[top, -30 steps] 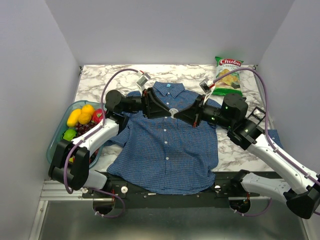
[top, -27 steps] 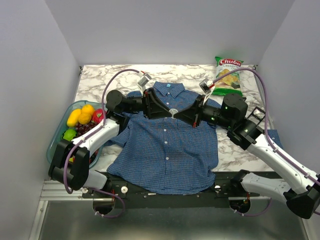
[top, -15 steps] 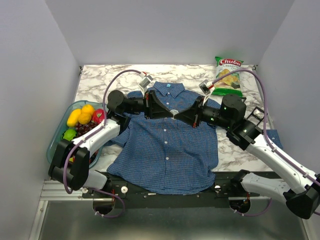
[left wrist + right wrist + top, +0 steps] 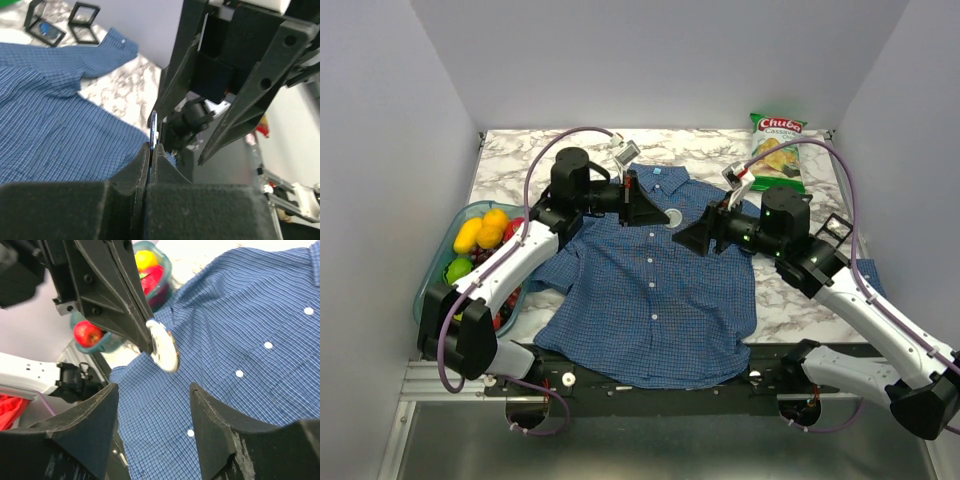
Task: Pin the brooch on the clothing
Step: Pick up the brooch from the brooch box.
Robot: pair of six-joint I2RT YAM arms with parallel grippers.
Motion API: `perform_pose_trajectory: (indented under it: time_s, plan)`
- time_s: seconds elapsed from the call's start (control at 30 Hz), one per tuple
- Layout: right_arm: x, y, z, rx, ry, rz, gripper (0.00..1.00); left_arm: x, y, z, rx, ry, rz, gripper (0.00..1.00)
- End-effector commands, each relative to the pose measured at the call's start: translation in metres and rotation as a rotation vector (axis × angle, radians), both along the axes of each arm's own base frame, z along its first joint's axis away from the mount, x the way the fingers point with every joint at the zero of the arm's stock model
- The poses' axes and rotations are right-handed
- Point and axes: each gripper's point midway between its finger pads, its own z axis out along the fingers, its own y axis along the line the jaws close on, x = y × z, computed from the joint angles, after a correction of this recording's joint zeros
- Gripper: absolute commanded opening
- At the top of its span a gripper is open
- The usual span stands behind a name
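left end effector (image 4: 658, 214) is clamped on a round white brooch (image 4: 673, 216), upper centre of the top view. right end effector (image 4: 680, 240) gapes wide and empty just beside it. below both, the blue checked shirt (image 4: 650, 310) lies spread across the marble surface (image 4: 510, 160).

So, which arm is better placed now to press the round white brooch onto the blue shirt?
The left arm: its jaws are shut on the small round white brooch, over the blue checked shirt near its collar. The right arm has open, empty jaws, apart from the brooch.
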Motion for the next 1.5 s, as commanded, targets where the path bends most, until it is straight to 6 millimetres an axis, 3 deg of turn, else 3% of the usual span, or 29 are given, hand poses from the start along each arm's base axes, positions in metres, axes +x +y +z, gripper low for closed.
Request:
perform_pose_trajectory:
  time_s: [0.0,0.27,0.53,0.8,1.1,1.47]
  plan:
    - [0.003,-0.012,0.000,-0.053,-0.016,-0.045,0.67,-0.003,0.005,-0.039,0.143,0.046,0.006,0.00]
    - [0.008,-0.014,0.010,-0.040,-0.052,-0.067,0.65,-0.011,0.000,-0.044,0.162,0.063,-0.040,0.00]
    - [0.014,-0.007,-0.005,-0.075,-0.029,-0.046,0.62,-0.025,-0.006,-0.041,0.152,0.057,-0.097,0.00]
    - [0.014,-0.005,-0.022,-0.098,-0.001,-0.033,0.58,-0.026,-0.008,-0.043,0.154,0.062,-0.103,0.00]
    - [0.014,-0.002,-0.036,-0.119,0.024,-0.013,0.45,-0.032,-0.009,-0.040,0.135,0.063,-0.137,0.00]
    - [0.005,-0.001,-0.032,-0.128,-0.003,0.042,0.30,-0.039,-0.008,-0.032,0.100,0.049,-0.176,0.00]
